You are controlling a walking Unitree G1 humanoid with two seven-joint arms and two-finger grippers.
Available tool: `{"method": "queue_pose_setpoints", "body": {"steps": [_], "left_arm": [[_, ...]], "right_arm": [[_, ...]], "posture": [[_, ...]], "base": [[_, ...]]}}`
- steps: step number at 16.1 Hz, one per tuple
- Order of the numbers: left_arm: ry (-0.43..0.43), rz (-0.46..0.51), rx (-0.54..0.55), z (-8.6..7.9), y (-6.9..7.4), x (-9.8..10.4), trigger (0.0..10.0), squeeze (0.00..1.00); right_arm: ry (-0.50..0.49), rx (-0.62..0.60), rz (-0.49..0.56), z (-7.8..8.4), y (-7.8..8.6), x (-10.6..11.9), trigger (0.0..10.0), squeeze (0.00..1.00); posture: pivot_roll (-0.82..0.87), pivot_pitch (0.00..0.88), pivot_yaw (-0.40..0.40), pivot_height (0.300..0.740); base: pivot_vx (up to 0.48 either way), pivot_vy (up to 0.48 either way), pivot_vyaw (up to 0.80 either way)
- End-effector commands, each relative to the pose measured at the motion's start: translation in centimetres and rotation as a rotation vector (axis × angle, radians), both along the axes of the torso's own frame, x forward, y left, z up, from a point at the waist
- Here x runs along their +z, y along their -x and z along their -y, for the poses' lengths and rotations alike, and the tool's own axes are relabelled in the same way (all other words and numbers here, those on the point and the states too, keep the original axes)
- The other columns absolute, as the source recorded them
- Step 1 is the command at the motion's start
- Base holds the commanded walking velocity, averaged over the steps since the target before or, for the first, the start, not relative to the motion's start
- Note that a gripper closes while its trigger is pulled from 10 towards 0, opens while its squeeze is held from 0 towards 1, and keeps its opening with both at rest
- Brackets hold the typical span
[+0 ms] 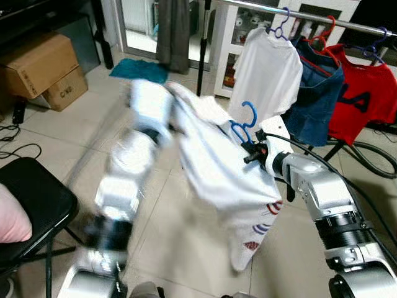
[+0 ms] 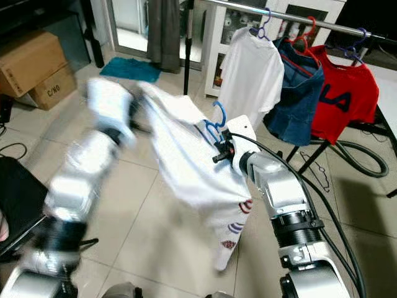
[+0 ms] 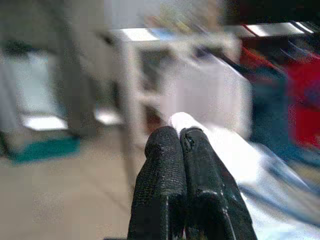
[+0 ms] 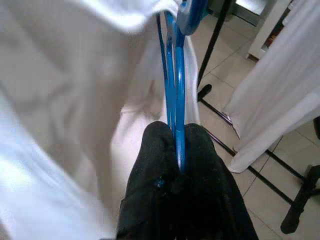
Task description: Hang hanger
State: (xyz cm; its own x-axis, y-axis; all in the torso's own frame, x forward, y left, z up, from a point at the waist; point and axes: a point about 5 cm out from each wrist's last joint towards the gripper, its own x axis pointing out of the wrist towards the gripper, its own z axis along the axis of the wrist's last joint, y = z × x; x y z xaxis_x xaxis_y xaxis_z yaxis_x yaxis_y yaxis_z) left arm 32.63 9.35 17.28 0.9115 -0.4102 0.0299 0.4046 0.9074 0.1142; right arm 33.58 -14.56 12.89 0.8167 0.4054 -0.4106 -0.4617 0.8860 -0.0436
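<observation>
my right gripper point(image 4: 176, 150) is pinched tight on the blue hanger point(image 1: 247, 124) just under its hook, so the hook stays free w/ the white shirt point(image 1: 217, 180) draped off it. left gripper point(image 3: 181, 145) has fingers pressed together, apparently on a fold of shirt at ~10 o'clock, prob to lift the cloth clear. rail point(image 1: 322, 20) sits at ~1 o'clock; open room looks to be left of the hung white tee point(image 1: 270, 68), floor below bare.

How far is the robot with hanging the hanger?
Done: the white shirt is on the blue hanger. In hand: the right gripper holds the hanger, jaws shut; the left gripper pinches the shirt. Left: hooking it on the rail, which it has not reached.
</observation>
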Motion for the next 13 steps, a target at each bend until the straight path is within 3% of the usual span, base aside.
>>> {"method": "queue_pose_setpoints", "body": {"steps": [1, 3, 5, 8, 9, 10, 13], "left_arm": [[0.027, -0.041, -0.054, 1.3, 0.5, -0.3, 0.0, 0.0], [0.042, -0.125, -0.075, 2.3, 1.0, -1.3, 0.0, 0.0], [0.039, -0.197, -0.16, 4.1, 2.1, -2.3, 0.0, 0.0], [0.184, -0.064, -0.196, 4.6, 2.0, 0.9, 0.0, 0.0], [0.22, -0.003, -0.144, 3.7, 1.4, 2.2, 0.0, 0.0], [0.251, 0.08, 0.009, 1.1, 0.1, 3.7, 0.0, 0.0], [0.295, 0.18, 0.228, -3.8, -1.6, 5.6, 0.0, 0.0]], "right_arm": [[-0.023, -0.025, 0.056, 0.4, -0.3, 1.4, 0.0, 0.0], [-0.046, -0.035, 0.088, 0.3, -0.5, 2.1, 0.0, 0.0], [-0.077, -0.066, 0.144, 0.3, -0.9, 3.2, 0.0, 0.0], [-0.02, -0.113, 0.091, 1.2, -1.0, 1.8, 0.0, 0.0], [0.003, -0.132, 0.068, 1.7, -0.8, 1.0, 0.0, 0.0], [0.01, -0.141, 0.057, 2.2, -0.5, 0.3, 0.0, 0.0], [-0.001, -0.111, 0.071, 2.4, 0.1, -0.1, 0.0, 0.0]], "posture": [[-0.03, 0.0, -0.064, 0.74], [-0.03, 0.0, -0.064, 0.74], [-0.03, 0.0, -0.063, 0.74], [-0.03, 0.0, -0.065, 0.74], [-0.03, 0.0, -0.066, 0.74], [-0.03, 0.0, -0.067, 0.74], [-0.02, 0.0, -0.071, 0.74]], "base": [[0.0, 0.0, 0.0], [0.0, 0.0, 0.0], [0.0, 0.0, 0.0], [0.0, 0.0, 0.0], [0.0, 0.0, 0.0], [0.0, 0.0, 0.0], [0.0, 0.0, 0.0]]}}
